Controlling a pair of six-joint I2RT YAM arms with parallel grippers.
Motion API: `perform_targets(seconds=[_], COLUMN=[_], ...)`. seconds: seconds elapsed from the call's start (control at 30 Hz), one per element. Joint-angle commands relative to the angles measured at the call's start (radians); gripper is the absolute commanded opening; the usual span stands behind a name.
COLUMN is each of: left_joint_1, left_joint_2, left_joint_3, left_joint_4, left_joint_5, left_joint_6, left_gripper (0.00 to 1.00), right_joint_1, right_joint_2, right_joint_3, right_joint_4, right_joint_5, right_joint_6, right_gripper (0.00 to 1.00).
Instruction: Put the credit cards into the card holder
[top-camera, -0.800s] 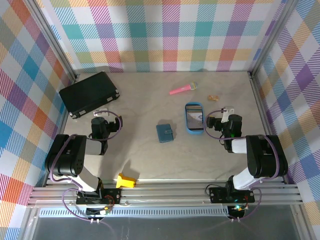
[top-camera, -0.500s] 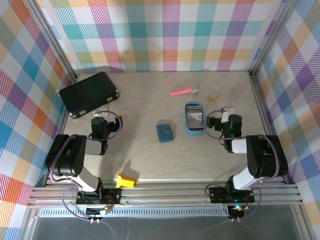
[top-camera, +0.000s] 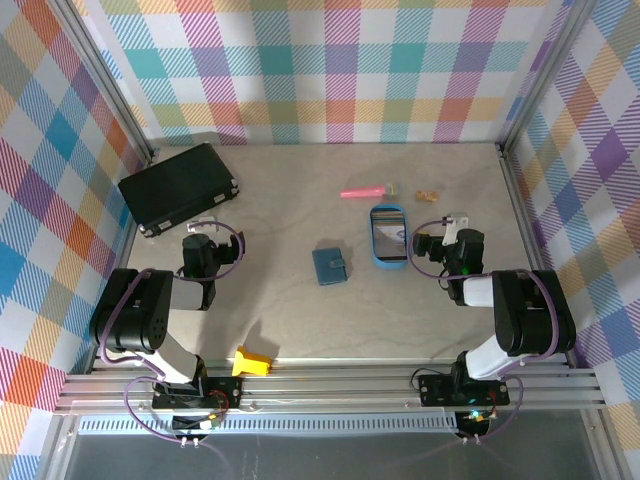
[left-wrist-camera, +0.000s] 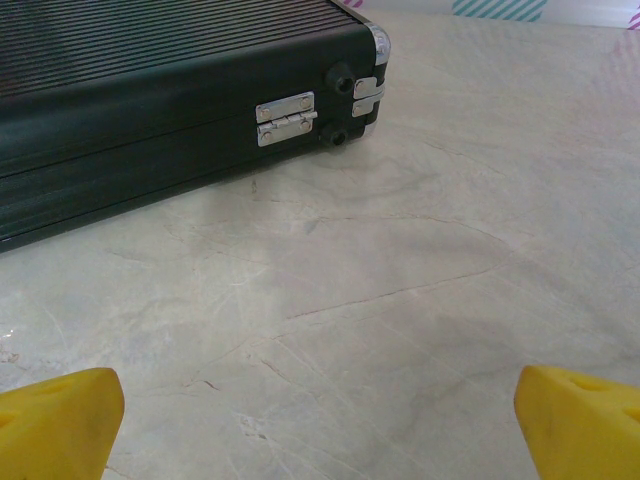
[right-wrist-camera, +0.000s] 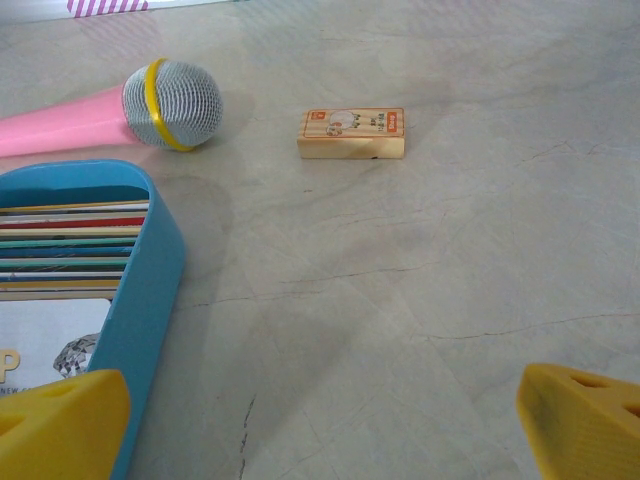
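Note:
The teal card holder lies closed on the table's middle, between the two arms. The credit cards sit stacked in a bright blue oval tray. In the right wrist view their coloured edges show behind the tray's wall. My right gripper stands open just right of the tray, its yellow fingertips wide apart over bare table, and my right gripper holds nothing. My left gripper is open and empty too, its fingertips a little above the table, pointing at a black case.
The black case lies shut at the far left. A pink toy microphone and a small wooden block lie beyond the tray. A yellow piece rests at the near edge. Checked walls enclose the table.
The pink microphone has rolled a little nearer and now lies more level across the table. Neither arm nor the card holder has moved.

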Motion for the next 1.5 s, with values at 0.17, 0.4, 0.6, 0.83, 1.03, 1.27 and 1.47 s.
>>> perform_targets(seconds=[0.17,0.4,0.6,0.83,1.03,1.27,1.47], left_joint_1=[-0.007,-0.007,-0.008,-0.010,-0.011,-0.016,-0.016], left_joint_2=[0.001,0.003,-0.007,-0.311,-0.557,-0.679,-0.710], left_joint_3=[0.019,0.020,0.019,0.106,0.238,0.322,0.279], left_joint_4=[-0.007,-0.009,-0.015,-0.386,-0.748,-1.024,-1.069], left_joint_5=[0.017,0.018,-0.017,-0.059,0.147,0.432,0.553], left_joint_6=[0.015,0.015,0.004,-0.063,-0.314,-0.461,-0.531], left_gripper=[1.00,1.00,1.00,1.00,1.00,0.97,0.97], right_joint_1=[-0.001,-0.002,-0.002,0.001,0.060,0.209,0.396], right_joint_2=[-0.004,-0.002,-0.049,-0.369,-0.514,-0.543,-0.429], right_joint_3=[0.015,0.016,0.016,0.174,0.333,0.460,0.539], right_joint_4=[0.043,0.041,0.017,-0.520,-0.909,-1.170,-1.257], right_joint_5=[-0.005,-0.005,-0.016,-0.038,-0.230,-0.342,-0.295], right_joint_6=[-0.013,-0.013,-0.020,0.035,0.116,0.171,0.245], right_gripper=[0.99,0.99,0.99,0.97,0.88,0.80,0.74])
